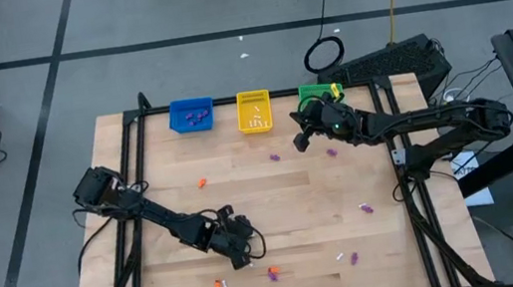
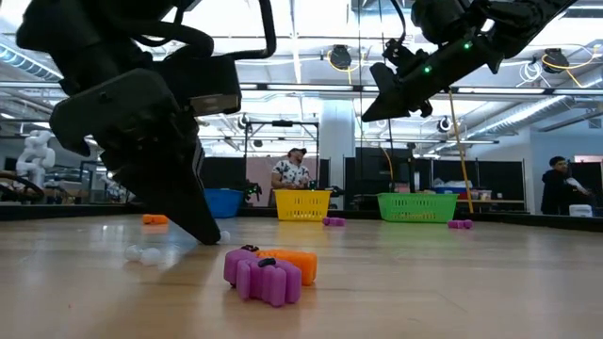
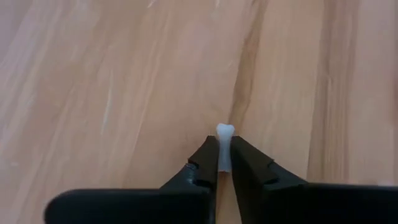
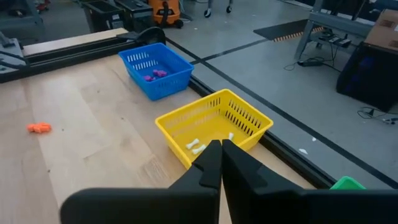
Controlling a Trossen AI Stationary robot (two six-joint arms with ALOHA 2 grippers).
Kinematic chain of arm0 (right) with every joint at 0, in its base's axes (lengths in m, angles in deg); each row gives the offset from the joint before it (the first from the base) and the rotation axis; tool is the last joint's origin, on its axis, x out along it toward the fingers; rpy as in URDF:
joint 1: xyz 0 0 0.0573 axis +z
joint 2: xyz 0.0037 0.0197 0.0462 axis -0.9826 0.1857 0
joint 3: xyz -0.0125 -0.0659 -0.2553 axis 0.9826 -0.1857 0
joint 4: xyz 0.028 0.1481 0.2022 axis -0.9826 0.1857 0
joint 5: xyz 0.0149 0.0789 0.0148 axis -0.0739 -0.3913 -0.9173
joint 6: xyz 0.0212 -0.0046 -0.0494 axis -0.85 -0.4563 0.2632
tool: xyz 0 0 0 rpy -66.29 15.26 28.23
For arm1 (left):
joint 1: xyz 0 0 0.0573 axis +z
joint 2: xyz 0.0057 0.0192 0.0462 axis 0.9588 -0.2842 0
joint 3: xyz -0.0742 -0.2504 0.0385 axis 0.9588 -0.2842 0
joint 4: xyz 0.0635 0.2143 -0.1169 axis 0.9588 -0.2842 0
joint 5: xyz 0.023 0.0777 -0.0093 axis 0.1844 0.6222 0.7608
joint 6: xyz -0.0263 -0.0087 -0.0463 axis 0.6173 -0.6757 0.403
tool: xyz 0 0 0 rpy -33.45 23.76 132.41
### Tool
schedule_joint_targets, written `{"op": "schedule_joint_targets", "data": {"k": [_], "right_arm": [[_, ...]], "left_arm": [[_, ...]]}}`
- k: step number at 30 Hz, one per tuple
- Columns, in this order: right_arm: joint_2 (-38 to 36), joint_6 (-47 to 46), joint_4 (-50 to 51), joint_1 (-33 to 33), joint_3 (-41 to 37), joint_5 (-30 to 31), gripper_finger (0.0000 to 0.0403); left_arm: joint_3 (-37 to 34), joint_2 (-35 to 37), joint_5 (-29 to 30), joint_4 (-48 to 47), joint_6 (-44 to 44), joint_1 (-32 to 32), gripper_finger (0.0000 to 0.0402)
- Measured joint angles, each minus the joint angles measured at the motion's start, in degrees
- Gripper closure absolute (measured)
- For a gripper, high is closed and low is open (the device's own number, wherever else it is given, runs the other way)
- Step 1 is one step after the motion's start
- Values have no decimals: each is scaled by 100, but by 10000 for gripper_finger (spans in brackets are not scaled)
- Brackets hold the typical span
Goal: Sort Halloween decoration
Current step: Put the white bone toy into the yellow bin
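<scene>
Small Halloween decorations lie scattered on the wooden table: an orange one [image 1: 202,183], purple ones [image 1: 275,158] [image 1: 366,209], and an orange and purple pair [image 2: 271,271] near the front edge. My left gripper [image 1: 245,256] is down at the tabletop near the front, shut on a tiny white bone-shaped piece [image 3: 224,134]. My right gripper [image 1: 301,140] hangs shut and empty in the air at the far side, before the green basket [image 1: 318,93]. My left gripper pinches the white bone's shaft [image 3: 224,155] between its two fingertips [image 3: 208,155]. The fingers slant down from above and lie along the bone. Its knobbed end [image 3: 224,130] sticks out beyond the tips, at the level of the wooden tabletop.
A blue basket [image 1: 191,114] with purple pieces, a yellow basket [image 1: 254,111] with white pieces and the green basket stand in a row along the far edge. More trinkets lie at the front right [image 1: 354,259]. People stand in the room beyond the table.
</scene>
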Motion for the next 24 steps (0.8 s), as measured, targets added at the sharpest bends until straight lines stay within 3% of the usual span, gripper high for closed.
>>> {"op": "schedule_joint_targets", "data": {"k": [4, 11, 18, 24], "right_arm": [[0, 8, 1, 5, 0, 0, 401], [0, 8, 10, 19, 0, -7, 401], [0, 131, 8, 127, 0, -8, 401], [0, 158, 1, 129, 0, -7, 401]], "left_arm": [[4, 4, -255, -123, -320, 131, 394], [-27, 339, -573, -457, -944, 466, 398], [-35, 962, -519, -965, -1376, 1025, 400], [-27, 1165, -493, -778, -1715, 1719, 400]]}}
